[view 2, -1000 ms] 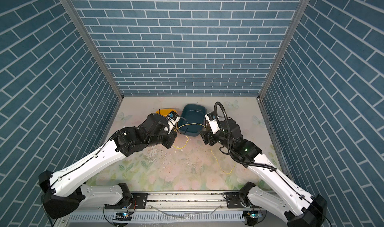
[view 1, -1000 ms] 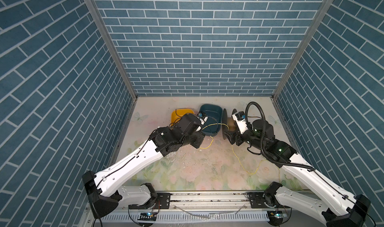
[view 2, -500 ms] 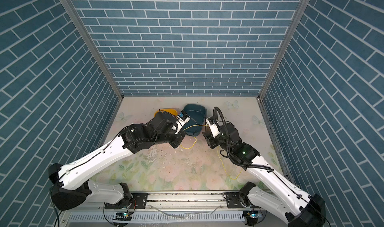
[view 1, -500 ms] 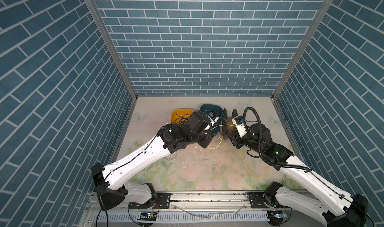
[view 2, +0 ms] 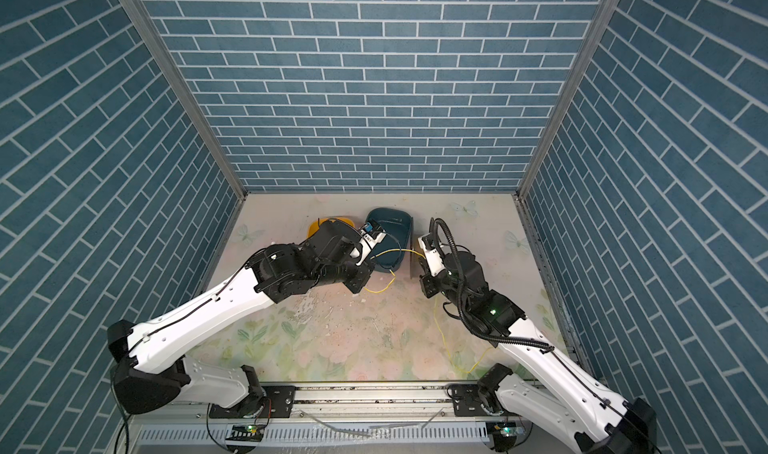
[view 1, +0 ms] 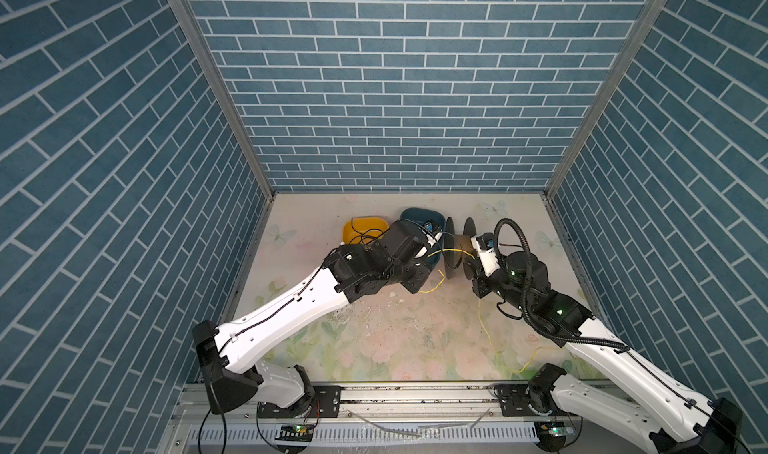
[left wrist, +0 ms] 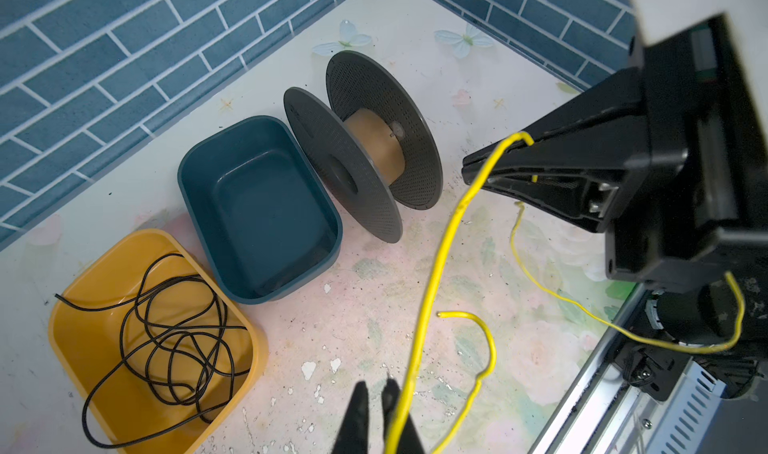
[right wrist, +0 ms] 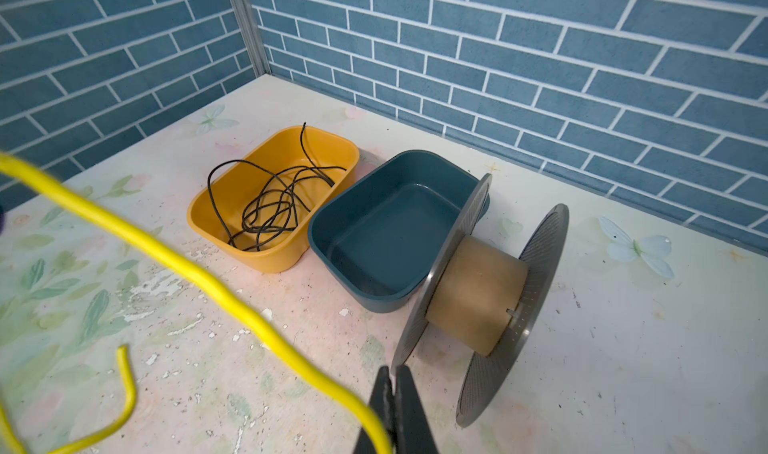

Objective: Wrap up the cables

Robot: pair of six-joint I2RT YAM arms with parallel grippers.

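The cables show as a thin bright yellow cable [left wrist: 432, 273] strung in the air between my two grippers, in front of the empty dark spool [left wrist: 374, 144] with its tan core. My right gripper [right wrist: 392, 373] is shut on the cable [right wrist: 199, 277]; in the left wrist view its closed jaws [left wrist: 467, 169] pinch the cable near their tips. My left gripper [left wrist: 374, 387] has a narrow gap between its fingers, and the cable lies along the outside of one finger. A loose end curls in the air. In both top views the rest of the cable [view 1: 486, 331] [view 2: 442, 331] trails to the front edge.
A dark blue bin [left wrist: 257, 207] stands right beside the spool [right wrist: 473, 294]. Next to it is a yellow bin [left wrist: 70, 331] holding a tangle of thin black wire [right wrist: 270, 211]. Brick walls close in the back and both sides. A metal rail [view 1: 415, 394] runs along the front.
My right gripper has gone from open to shut on the yellow cable. The left arm moved right toward the spool, and its jaws have parted slightly.
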